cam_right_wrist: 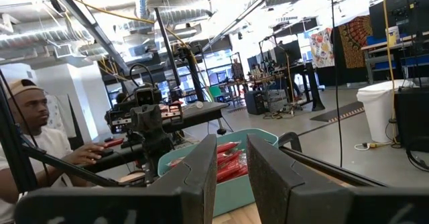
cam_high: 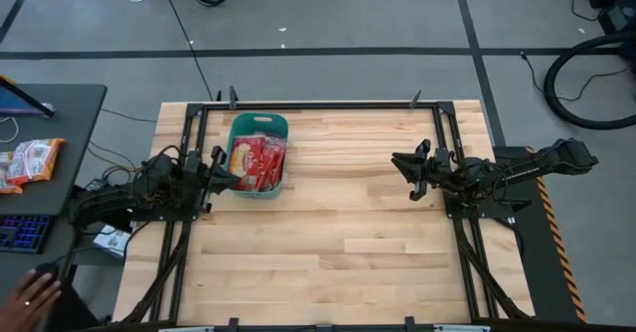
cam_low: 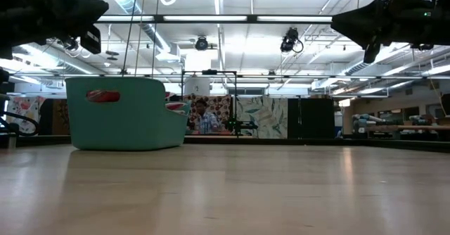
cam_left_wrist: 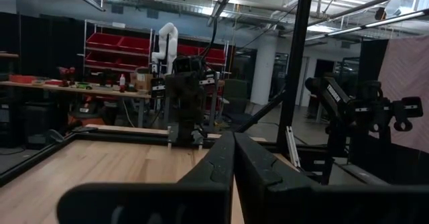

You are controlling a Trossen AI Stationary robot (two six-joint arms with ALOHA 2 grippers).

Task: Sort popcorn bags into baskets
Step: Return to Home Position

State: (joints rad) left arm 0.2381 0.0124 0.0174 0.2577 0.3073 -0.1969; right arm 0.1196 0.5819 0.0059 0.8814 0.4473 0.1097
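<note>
teal bin (cam_high: 258,122) on wood table (cam_high: 348,233); left end effector (cam_high: 230,178) together, right end effector (cam_high: 406,176) apart

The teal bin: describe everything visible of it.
The teal bin is a rectangular tub that looks like smooth plastic. It has rounded corners and a slot handle near its rim, with red showing through the slot. It stands upright on the wooden table, on the left arm's side. Red popcorn bags lie piled inside and fill most of it. The left gripper is close beside its left wall; whether they touch cannot be told.
</note>
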